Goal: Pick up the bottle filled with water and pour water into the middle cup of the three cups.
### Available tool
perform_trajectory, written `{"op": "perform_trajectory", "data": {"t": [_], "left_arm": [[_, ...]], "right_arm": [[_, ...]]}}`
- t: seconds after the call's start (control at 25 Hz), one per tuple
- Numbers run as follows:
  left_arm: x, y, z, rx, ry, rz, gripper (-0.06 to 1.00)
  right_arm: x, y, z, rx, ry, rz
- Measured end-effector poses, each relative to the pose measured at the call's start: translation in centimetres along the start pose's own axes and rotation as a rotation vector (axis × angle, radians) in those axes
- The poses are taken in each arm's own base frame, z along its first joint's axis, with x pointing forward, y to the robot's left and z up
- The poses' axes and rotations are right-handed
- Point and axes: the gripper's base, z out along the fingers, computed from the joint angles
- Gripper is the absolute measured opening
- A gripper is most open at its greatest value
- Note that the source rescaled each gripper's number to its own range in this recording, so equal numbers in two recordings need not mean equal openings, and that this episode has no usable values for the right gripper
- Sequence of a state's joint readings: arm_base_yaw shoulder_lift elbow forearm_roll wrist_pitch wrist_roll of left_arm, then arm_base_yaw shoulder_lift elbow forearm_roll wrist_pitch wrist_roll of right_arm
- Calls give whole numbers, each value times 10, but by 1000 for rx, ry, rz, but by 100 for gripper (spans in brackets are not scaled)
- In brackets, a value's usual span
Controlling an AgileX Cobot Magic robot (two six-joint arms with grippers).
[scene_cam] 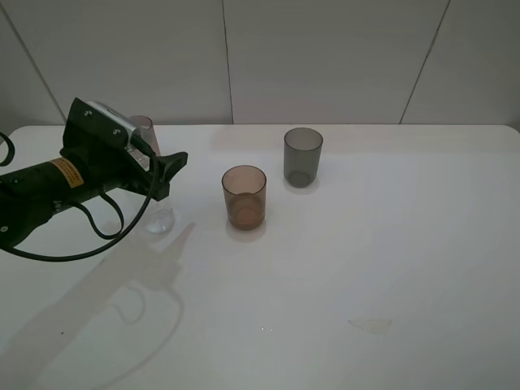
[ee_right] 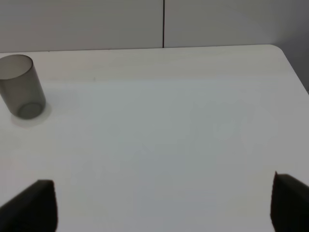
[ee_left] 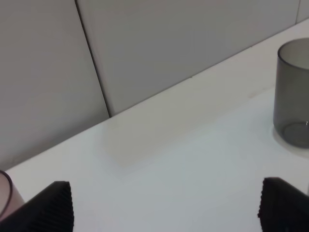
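From the high camera, the left gripper [scene_cam: 166, 175] hung over the bottle [scene_cam: 159, 218] on the white bench [scene_cam: 366, 260], left of the amber middle cup [scene_cam: 244, 197]. In the left wrist view its jaws stood wide, empty. The right wrist view showed the right gripper [ee_right: 164, 203] spread wide, the grey cup [ee_right: 21, 93] far off

The left arm [scene_cam: 73, 183] hides most of the bottle [scene_cam: 160, 218].
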State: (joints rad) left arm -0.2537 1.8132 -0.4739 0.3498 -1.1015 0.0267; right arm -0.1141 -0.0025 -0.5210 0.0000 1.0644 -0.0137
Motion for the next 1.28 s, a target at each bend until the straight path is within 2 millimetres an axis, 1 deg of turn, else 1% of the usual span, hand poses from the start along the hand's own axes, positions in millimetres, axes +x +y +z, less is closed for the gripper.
{"op": "perform_trajectory", "data": {"t": [0.16,0.32,0.4,0.52,0.72,0.84,0.96,1.08,1.24,1.28], "left_arm": [[-26,4,-10,-26,-33,32,98],[-56,7,-25,-60,-60,27,98],[-70,10,-36,-104,-54,-22,98],[-89,18,-57,-212,-33,-127,98],[-110,29,-103,-356,37,-251,98],[-123,31,-133,-410,89,-289,98],[-141,29,-164,-446,159,-314,98],[-152,19,-197,-464,256,-343,98],[-164,2,-234,-462,328,-362,98],[-164,-3,-243,-461,339,-364,98]], "right_arm": [[0,0,0,0,0,0],[0,0,0,0,0,0],[0,0,0,0,0,0],[0,0,0,0,0,0],[0,0,0,0,0,0],[0,0,0,0,0,0],[0,0,0,0,0,0],[0,0,0,0,0,0],[0,0,0,0,0,0],[0,0,0,0,0,0]]}}
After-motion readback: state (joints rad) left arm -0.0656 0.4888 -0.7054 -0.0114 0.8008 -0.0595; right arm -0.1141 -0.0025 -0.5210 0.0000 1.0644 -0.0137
